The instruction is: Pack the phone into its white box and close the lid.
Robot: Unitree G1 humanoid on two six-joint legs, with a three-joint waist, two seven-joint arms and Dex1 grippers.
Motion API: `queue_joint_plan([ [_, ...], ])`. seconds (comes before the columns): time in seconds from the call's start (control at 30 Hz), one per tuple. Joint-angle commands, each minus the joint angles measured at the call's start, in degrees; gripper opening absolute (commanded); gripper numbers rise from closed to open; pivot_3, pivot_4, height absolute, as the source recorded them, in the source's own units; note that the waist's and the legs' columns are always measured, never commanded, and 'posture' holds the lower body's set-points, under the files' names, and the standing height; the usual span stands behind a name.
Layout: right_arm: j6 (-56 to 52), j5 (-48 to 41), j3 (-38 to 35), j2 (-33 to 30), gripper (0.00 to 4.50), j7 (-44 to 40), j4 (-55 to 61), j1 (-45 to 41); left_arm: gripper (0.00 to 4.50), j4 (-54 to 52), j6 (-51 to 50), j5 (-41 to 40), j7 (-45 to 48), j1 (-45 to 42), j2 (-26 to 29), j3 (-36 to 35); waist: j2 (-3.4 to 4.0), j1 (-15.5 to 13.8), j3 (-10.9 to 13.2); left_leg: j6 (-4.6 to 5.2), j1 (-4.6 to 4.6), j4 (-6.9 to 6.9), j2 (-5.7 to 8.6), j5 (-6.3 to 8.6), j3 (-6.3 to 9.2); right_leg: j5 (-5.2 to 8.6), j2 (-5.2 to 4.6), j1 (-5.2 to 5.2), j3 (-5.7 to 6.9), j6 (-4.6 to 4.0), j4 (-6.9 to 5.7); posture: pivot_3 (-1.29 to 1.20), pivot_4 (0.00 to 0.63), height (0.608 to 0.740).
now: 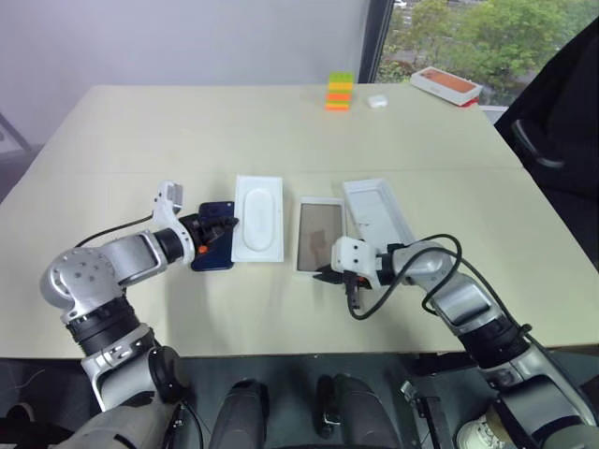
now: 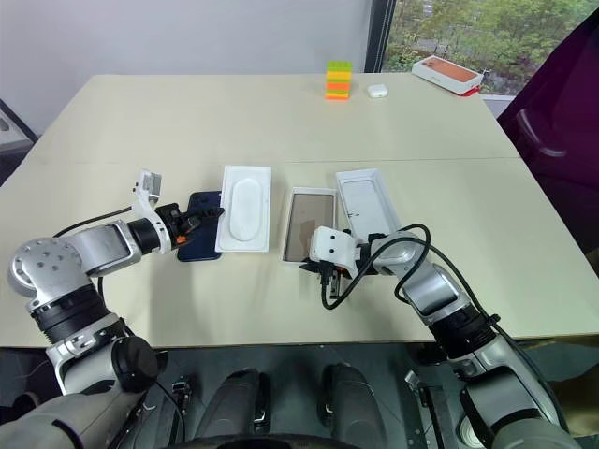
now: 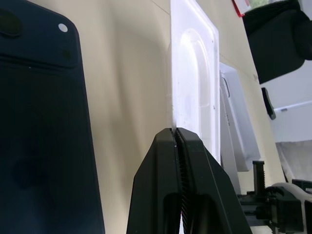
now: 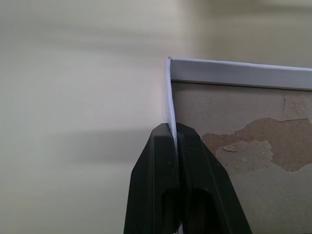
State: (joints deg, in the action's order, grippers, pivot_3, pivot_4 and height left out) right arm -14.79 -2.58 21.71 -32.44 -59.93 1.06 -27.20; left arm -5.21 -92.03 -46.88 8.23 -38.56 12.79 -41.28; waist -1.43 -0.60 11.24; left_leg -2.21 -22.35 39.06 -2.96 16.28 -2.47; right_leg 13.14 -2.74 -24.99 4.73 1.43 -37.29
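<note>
The dark navy phone [image 1: 213, 253] lies flat on the table at the left, its camera corner showing in the left wrist view [image 3: 34, 97]. Beside it, held up off the table, is a white insert with an oval recess [image 1: 258, 218]. My left gripper [image 3: 174, 132] is shut on that insert's left edge. The white box [image 1: 320, 217], brownish inside, sits in the middle. My right gripper [image 4: 170, 126] is shut on the thin wall at the box's near corner [image 4: 170, 87]. The lid [image 1: 377, 208] lies white side up just right of the box.
At the table's far side stand a small stack of coloured blocks [image 1: 339, 92], a little white case [image 1: 377, 100] and an orange-topped box [image 1: 446, 84]. A dark chair [image 1: 562, 122] stands at the right. The table's front edge [image 1: 309, 351] runs just behind my grippers.
</note>
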Motion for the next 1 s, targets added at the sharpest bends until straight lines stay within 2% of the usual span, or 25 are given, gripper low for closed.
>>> queue_joint_plan([
  [0.03,1.63,-2.10,0.02,1.59,0.07,-1.38,3.00,1.07,0.00,-0.84,-0.47,-3.22,-3.45,-5.34,-0.71,-2.50,-0.03,0.03,0.01,0.00,0.00,0.00,0.00,0.00,0.01,0.02,0.01,0.00,0.00,0.04,0.00,0.00,0.150,0.740],
  [0.13,3.18,-2.21,1.10,2.54,0.07,-2.37,4.08,2.10,0.00,-0.60,-0.47,-5.93,-5.54,-5.89,-0.42,-1.32,-0.02,0.23,0.01,0.00,0.01,-0.01,0.00,0.00,-0.01,0.02,0.00,0.00,-0.01,0.05,0.01,0.00,0.150,0.740],
  [0.43,1.58,-1.66,2.62,5.76,0.07,-2.24,2.93,1.08,0.00,0.50,-0.47,-15.63,-12.67,1.88,-1.92,2.82,-0.03,1.21,0.01,-0.17,0.03,-0.04,-0.01,-0.09,0.03,0.00,-0.02,0.00,-0.02,0.01,-0.05,0.00,0.150,0.740],
  [0.53,1.38,-2.02,2.14,5.60,0.83,-2.72,2.75,0.94,0.00,1.16,-0.47,-18.39,-16.37,1.48,-4.08,1.16,-0.03,1.10,0.01,-0.18,0.03,-0.04,-0.01,-0.10,0.04,0.00,-0.03,0.00,-0.02,0.01,-0.05,0.00,0.150,0.740],
  [0.63,1.95,-2.39,0.75,4.70,2.33,-2.73,3.59,1.11,0.00,0.33,-0.47,-21.22,-19.98,1.56,-5.85,0.87,-0.04,1.00,0.00,-0.18,0.00,-0.03,0.03,-0.10,0.04,0.00,-0.07,0.02,0.00,0.01,-0.02,0.00,0.150,0.740],
  [0.77,-1.15,-6.57,-2.50,3.31,2.33,-4.40,6.96,1.28,0.00,-0.83,-0.47,-25.65,-24.51,2.63,-7.05,1.23,-0.04,1.08,0.01,-0.18,0.00,-0.03,0.05,-0.10,0.03,0.00,-0.09,0.02,-0.01,0.02,-0.01,0.00,0.150,0.740],
  [1.0,-4.81,-17.29,-13.40,-5.33,2.33,-10.67,10.18,3.98,0.00,-4.00,0.35,-29.69,-30.86,5.11,-8.32,2.71,-0.05,0.98,0.01,-0.18,0.03,-0.05,0.05,-0.09,0.07,0.00,-0.07,0.08,0.02,0.03,0.02,0.00,0.150,0.740],
])
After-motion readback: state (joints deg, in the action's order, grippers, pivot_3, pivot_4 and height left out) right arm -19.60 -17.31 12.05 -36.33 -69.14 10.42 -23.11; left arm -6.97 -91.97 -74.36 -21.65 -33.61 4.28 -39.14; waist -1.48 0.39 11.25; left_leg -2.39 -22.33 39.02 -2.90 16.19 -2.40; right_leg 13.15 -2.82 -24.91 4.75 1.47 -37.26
